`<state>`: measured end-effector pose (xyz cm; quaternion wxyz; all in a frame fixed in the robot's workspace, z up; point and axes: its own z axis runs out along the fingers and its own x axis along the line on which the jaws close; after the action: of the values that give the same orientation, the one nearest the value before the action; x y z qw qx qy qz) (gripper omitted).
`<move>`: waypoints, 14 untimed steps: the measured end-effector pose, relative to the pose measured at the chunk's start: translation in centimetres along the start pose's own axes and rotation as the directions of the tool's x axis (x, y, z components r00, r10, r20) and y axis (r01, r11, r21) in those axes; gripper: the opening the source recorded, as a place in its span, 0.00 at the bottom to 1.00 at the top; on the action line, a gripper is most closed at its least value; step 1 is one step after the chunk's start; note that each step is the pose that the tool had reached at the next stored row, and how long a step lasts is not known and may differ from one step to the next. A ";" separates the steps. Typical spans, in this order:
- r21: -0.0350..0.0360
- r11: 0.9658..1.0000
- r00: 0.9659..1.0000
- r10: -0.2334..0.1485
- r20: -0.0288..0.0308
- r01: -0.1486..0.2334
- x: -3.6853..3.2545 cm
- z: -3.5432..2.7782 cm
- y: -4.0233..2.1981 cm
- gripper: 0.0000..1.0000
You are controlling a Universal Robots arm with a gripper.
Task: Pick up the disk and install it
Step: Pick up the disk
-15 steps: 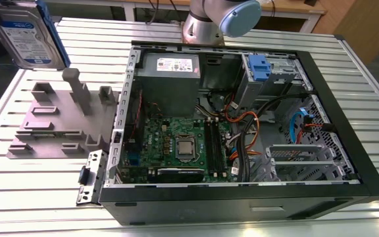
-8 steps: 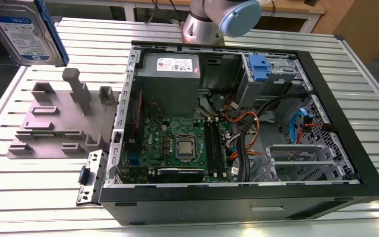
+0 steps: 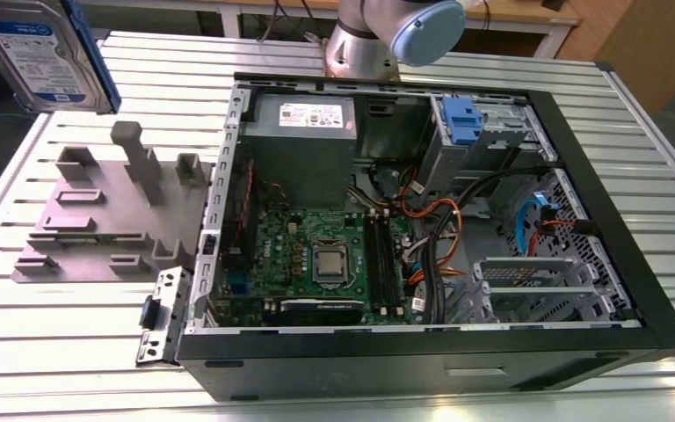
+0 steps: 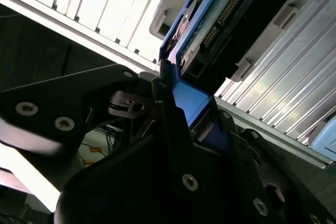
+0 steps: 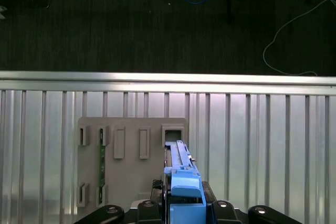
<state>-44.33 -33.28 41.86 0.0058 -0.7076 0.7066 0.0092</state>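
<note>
The disk [image 3: 42, 54], silver-grey with a white-and-blue label and a blue carrier, hangs upright above the table's far corner at the exterior view's left. In the second wrist view its green circuit-board underside [image 4: 218, 22] faces the camera, and my gripper [image 4: 191, 116] is shut on the carrier's blue end. In the first wrist view the disk [image 5: 181, 169] is edge-on, its blue tab clamped in my gripper [image 5: 185, 208] between the black fingers [image 5: 149, 209]. It hovers over the grey fixture plate [image 5: 131, 153].
The open computer case [image 3: 214, 220] lies on the slatted metal table [image 3: 68, 352], with a motherboard, cables and a grey power-supply box [image 3: 302, 119] inside. A drive bay with a blue latch [image 3: 460, 119] sits at the case's far side. The grey fixture [image 3: 103, 211] stands beside the case.
</note>
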 end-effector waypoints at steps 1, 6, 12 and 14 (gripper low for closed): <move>0.000 1.000 1.000 0.000 0.000 0.000 0.00 -0.07 0.00 0.36; 0.000 1.000 1.000 0.000 0.000 0.000 -0.01 -0.44 0.00 0.36; 0.000 1.000 1.000 0.000 0.001 0.000 -0.02 -0.84 0.00 0.36; 0.000 1.000 1.000 0.000 0.001 0.000 -0.02 -0.97 0.00 0.36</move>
<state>-44.33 -33.28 42.83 0.0061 -0.7075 0.7066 0.0095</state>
